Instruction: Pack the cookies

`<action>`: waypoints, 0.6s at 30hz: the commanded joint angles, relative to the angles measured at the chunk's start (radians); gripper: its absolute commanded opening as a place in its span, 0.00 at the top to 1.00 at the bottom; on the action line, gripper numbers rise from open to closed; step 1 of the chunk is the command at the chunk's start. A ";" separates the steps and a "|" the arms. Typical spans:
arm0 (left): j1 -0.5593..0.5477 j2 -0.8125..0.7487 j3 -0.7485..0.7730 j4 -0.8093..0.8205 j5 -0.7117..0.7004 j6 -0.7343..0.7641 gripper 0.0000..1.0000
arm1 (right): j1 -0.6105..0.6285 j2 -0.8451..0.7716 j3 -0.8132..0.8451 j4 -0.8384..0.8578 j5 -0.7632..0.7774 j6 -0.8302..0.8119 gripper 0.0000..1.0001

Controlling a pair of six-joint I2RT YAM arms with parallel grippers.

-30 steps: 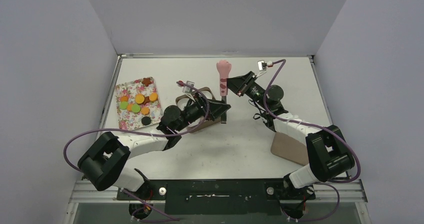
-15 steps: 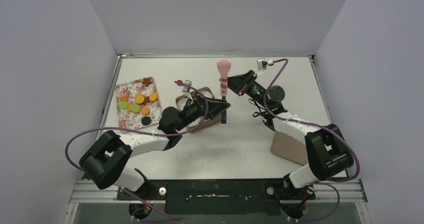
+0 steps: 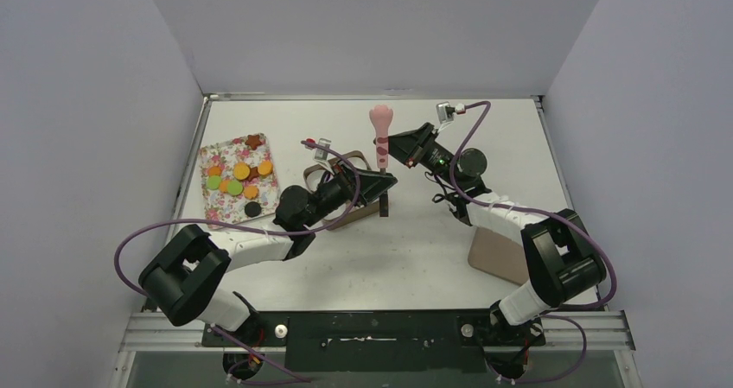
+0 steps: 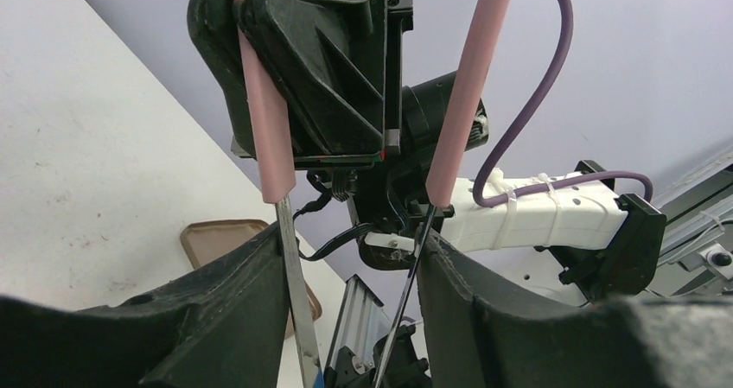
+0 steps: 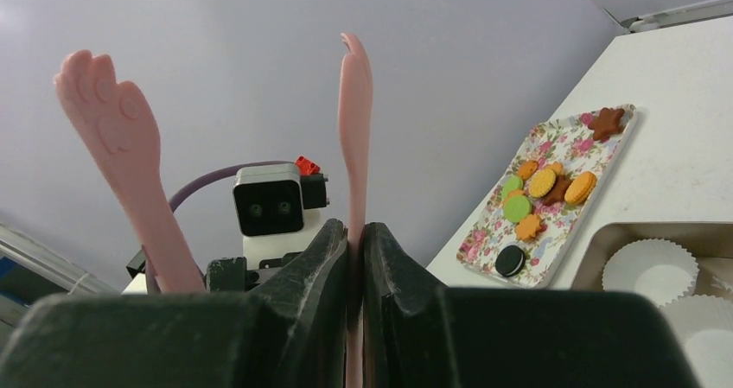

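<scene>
The cookies (image 3: 235, 179), orange, green and dark brown, lie on a floral tray (image 3: 226, 210) at the left; they also show in the right wrist view (image 5: 540, 185). Pink-handled tongs (image 3: 380, 137) are held roughly level in the air above mid-table. My left gripper (image 3: 383, 191) holds their lower metal arms, one against each finger, in the left wrist view (image 4: 353, 237). My right gripper (image 3: 391, 143) is shut on one pink arm (image 5: 354, 103) of the tongs, with its jaws (image 5: 354, 228) pinched tight on it. The other pink arm (image 5: 130, 163) stands free at the left.
A brown box (image 3: 339, 165) with white paper cups (image 5: 648, 267) sits under my left arm, just right of the tray. A brown lid (image 3: 500, 255) lies at the right near my right arm and shows in the left wrist view (image 4: 220, 237).
The tongs and my right gripper have shifted slightly to the left. The cookies and tray have not moved.
</scene>
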 commanded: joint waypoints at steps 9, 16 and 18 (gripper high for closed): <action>-0.003 -0.069 -0.029 0.000 -0.066 0.075 0.67 | 0.010 -0.004 0.019 0.075 -0.008 -0.019 0.80; 0.013 -0.145 -0.054 -0.108 -0.115 0.133 0.71 | -0.004 -0.039 -0.001 0.029 0.006 -0.063 0.56; 0.020 -0.164 -0.060 -0.140 -0.131 0.143 0.71 | -0.009 -0.054 -0.011 0.010 0.012 -0.080 0.51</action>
